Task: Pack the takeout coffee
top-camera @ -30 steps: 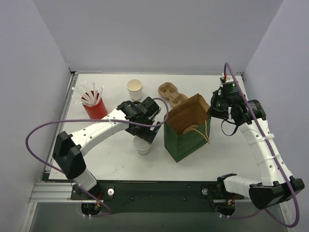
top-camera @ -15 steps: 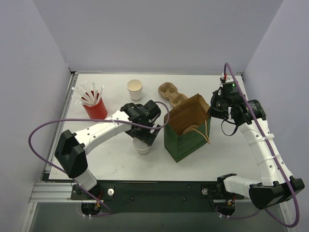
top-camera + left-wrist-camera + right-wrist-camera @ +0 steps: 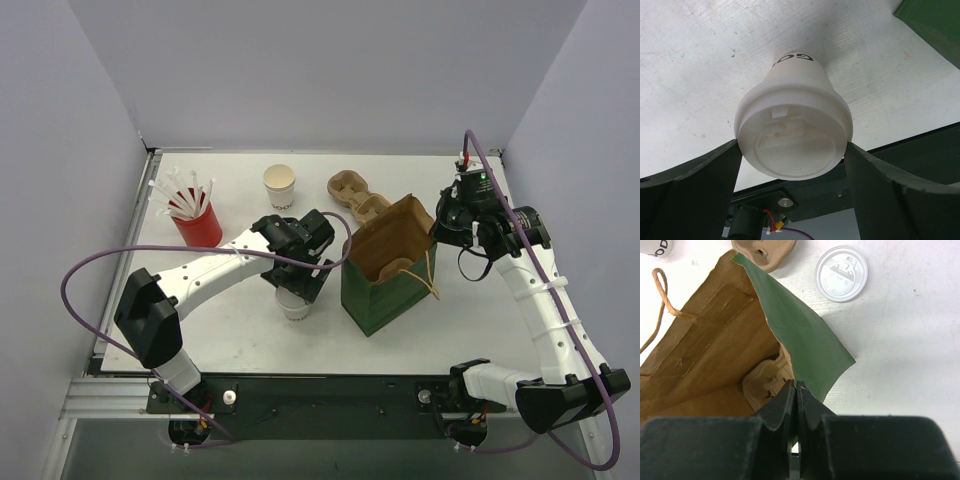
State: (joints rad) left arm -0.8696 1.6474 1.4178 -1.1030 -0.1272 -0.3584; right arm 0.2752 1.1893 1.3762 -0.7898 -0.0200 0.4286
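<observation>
Coffee cup [image 3: 794,107] between left hand [image 3: 792,147] jaws

The lidded cup [image 3: 794,135] at the centre of the left wrist frame pairs a smooth, matt white plastic lid with a matt paper wall, the table [image 3: 700,60] around it is finely scuffed matt white, and the bag [image 3: 800,335] is creased matt paper.

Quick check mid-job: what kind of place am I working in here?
Most likely a lab test cell staged as a coffee counter, not a real café: plain walls box in a white table, and on it stand a green paper bag, a red cup of straws and a cup carrier.
</observation>
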